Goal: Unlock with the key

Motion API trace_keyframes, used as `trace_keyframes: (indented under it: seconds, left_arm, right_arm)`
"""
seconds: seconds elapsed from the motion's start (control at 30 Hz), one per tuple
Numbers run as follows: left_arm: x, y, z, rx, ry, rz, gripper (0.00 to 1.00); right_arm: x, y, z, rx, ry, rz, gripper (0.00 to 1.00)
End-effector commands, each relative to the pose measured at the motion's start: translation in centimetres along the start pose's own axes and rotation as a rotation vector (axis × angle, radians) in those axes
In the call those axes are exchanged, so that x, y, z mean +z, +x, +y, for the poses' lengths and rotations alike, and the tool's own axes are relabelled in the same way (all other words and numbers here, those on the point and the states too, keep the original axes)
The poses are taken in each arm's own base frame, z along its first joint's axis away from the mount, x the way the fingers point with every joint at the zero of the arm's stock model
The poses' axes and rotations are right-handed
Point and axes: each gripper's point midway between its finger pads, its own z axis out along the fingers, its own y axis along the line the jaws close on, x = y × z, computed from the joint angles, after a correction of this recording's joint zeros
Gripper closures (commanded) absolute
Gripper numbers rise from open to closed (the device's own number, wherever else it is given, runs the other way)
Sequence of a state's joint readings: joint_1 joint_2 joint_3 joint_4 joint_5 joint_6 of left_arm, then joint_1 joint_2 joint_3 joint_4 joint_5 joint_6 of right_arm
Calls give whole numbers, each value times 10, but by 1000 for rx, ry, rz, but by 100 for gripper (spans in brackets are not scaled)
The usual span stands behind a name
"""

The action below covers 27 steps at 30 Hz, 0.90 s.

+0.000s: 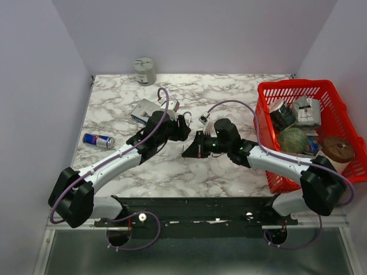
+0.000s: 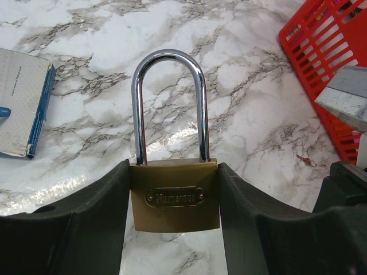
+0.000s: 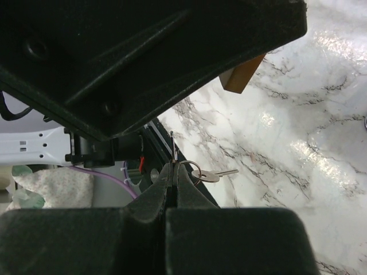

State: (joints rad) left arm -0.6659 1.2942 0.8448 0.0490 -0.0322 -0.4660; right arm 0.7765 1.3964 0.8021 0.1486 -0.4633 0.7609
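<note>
Sitting clamped between the left fingers [image 2: 86, 220], brass padlock [image 2: 175, 197] (shackle [image 2: 169, 54] pointing away).

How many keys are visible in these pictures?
2: the pinched key upright in the shut right gripper; the spare key hanging beside it. Others may be hidden.

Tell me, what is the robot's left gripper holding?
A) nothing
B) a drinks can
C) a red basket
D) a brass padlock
D: the left wrist view shows the left gripper with its two black fingers clamping the body of the brass padlock from both sides.
</note>
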Motion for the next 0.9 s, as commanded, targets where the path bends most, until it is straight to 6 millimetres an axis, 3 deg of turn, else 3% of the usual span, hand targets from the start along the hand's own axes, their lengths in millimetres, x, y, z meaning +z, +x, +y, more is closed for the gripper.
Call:
trace_keyframes:
  seconds: [0.0, 0.87]
  left_arm:
    - [-8, -36, -14, -18, 40, -133, 100]
    - [-11, -41, -14, -6, 40, -147, 100]
  right_arm:
    - [3, -17, 12, 2, -74, -16, 99]
    - [17, -38, -14, 38, -120, -3, 99]
